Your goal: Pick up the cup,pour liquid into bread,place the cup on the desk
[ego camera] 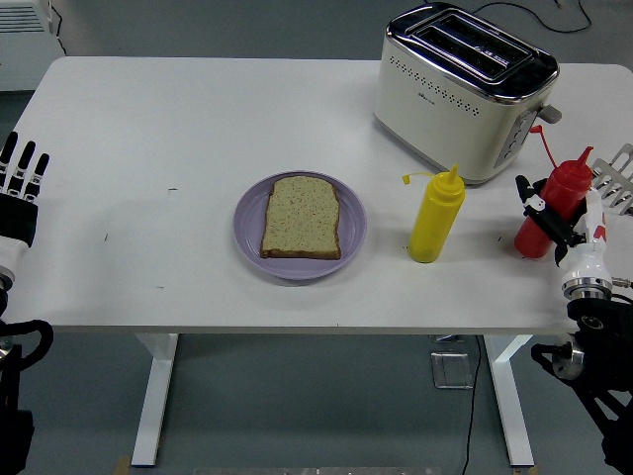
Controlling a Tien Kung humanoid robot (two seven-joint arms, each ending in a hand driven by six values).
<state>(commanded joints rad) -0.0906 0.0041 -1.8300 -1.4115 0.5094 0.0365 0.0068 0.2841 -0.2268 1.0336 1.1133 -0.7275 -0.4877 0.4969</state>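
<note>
Bench (148,119), head view: two hands, five items.
Left hand (20,188) at left edge, fingers straight, empty; purple plate (351,233) with bread slice (302,218), centre; yellow squeeze bottle (436,218); toaster (460,89), far right; red squeeze bottle (554,203), tilted, gripped by right hand (559,226) at right edge.

No legible text; small mark on toaster (465,89) front unreadable

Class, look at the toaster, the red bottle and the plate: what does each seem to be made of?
Toaster: cream body, probably painted metal or plastic, with a mirror-bright chrome top. Red bottle: likely soft plastic, given its squeeze shape and thin nozzle. Plate: smooth matte lilac, ceramic or plastic; the look leaves it open.
</note>
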